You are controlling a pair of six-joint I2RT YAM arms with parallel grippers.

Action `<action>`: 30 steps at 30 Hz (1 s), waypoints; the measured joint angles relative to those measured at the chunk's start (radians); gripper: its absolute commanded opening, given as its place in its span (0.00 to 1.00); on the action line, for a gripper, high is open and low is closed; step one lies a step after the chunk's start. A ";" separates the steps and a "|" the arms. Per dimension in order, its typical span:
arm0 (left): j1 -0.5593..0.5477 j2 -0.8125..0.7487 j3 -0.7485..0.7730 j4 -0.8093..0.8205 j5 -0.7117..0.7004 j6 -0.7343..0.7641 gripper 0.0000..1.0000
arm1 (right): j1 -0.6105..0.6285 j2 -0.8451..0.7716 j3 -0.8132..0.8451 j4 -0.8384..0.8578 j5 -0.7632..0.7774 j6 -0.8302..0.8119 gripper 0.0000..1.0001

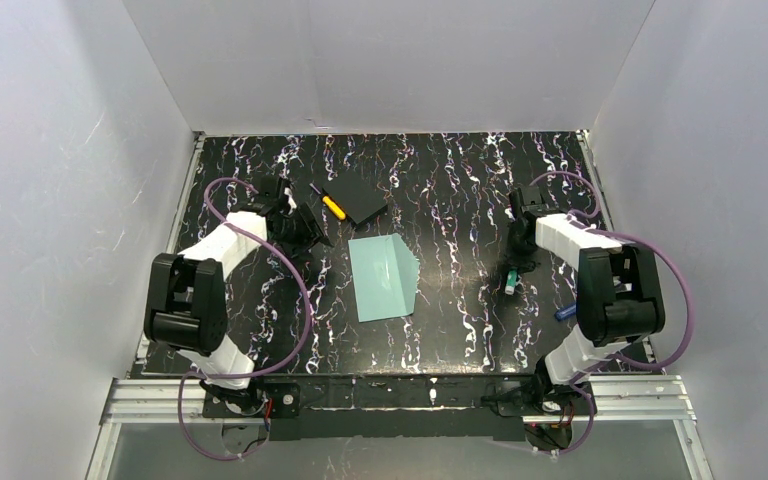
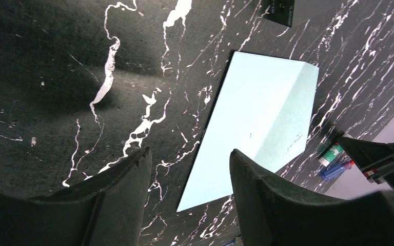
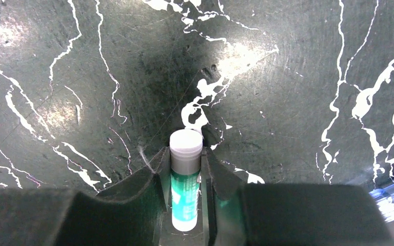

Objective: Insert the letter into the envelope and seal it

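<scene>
The pale teal envelope (image 1: 385, 277) lies flat in the middle of the table, with a darker angled flap panel along its right side (image 2: 287, 118). The letter is out of view. My left gripper (image 1: 305, 236) hovers just left of the envelope's far end; in the left wrist view (image 2: 190, 151) its jaws stand open with only the table and the envelope's edge between them. My right gripper (image 1: 512, 272) is right of the envelope, and its jaws (image 3: 185, 161) press on both sides of a green-and-white glue stick (image 3: 185, 169).
A flat black square pad (image 1: 360, 200) lies at the back with a yellow-handled tool (image 1: 332, 206) beside it. A thick blue tube (image 1: 565, 312) rests on the table by the right arm and also shows past the envelope. White walls enclose three sides.
</scene>
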 measured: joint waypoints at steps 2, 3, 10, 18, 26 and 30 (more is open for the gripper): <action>0.000 -0.005 -0.001 0.009 0.012 -0.002 0.58 | -0.001 0.001 0.001 -0.002 0.002 -0.005 0.20; 0.000 -0.012 -0.004 0.021 0.020 -0.002 0.59 | -0.002 0.000 0.002 -0.004 0.003 -0.004 0.20; -0.007 -0.086 -0.037 0.186 0.172 0.005 0.90 | -0.010 -0.035 0.003 0.036 -0.154 0.040 0.21; -0.168 -0.084 0.009 0.398 0.284 0.003 0.98 | 0.081 -0.198 0.001 0.480 -0.466 0.384 0.23; -0.270 0.001 0.189 0.561 0.397 -0.016 0.78 | 0.232 -0.186 0.065 0.716 -0.560 0.585 0.23; -0.269 0.040 0.199 0.602 0.415 -0.055 0.69 | 0.237 -0.171 0.080 0.793 -0.594 0.668 0.23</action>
